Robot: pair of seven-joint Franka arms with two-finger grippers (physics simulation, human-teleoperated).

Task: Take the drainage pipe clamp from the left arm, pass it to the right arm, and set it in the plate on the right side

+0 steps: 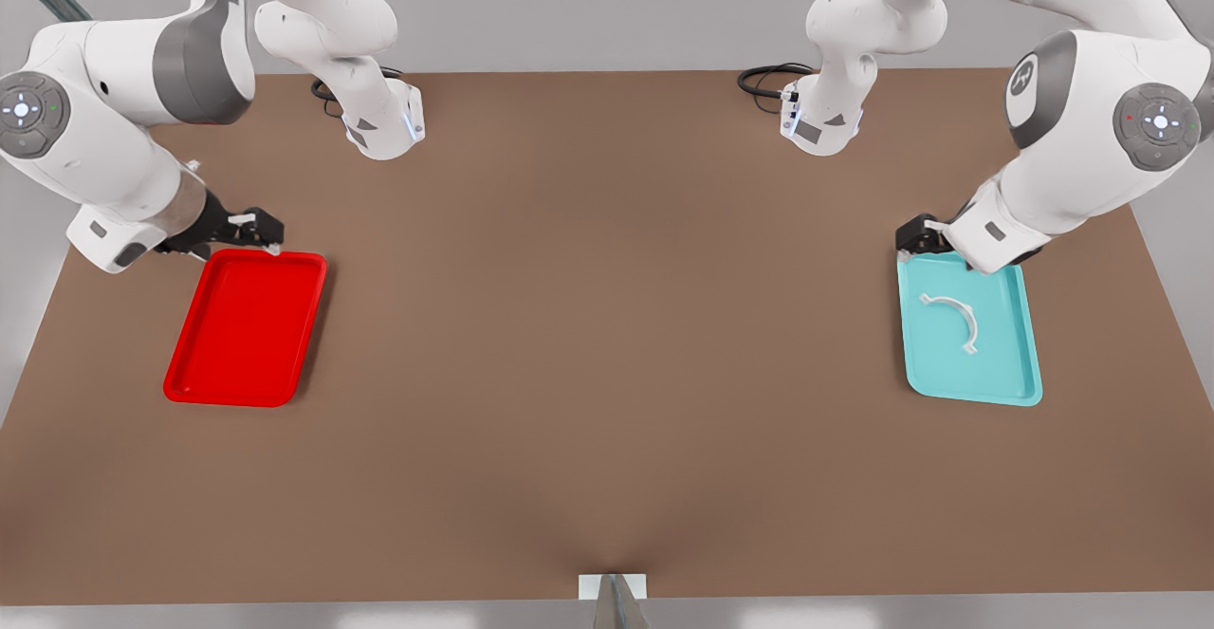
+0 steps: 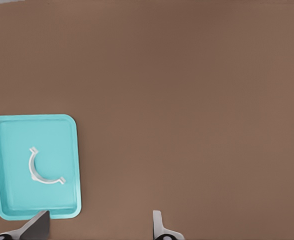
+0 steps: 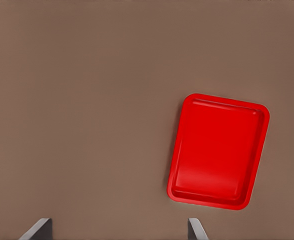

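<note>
Drainage pipe clamp lies flat inside the teal tray at the front view's right, touched by neither gripper. Left gripper hangs over that tray's far edge, fingers spread apart, nothing between them. Right gripper sits at the far edge of the red plate on the front view's left, fingers also parted and empty. Brown table carries both trays, well apart.

White half-ring drainage pipe clamp lying flat in teal tray, red plate well apart
</note>
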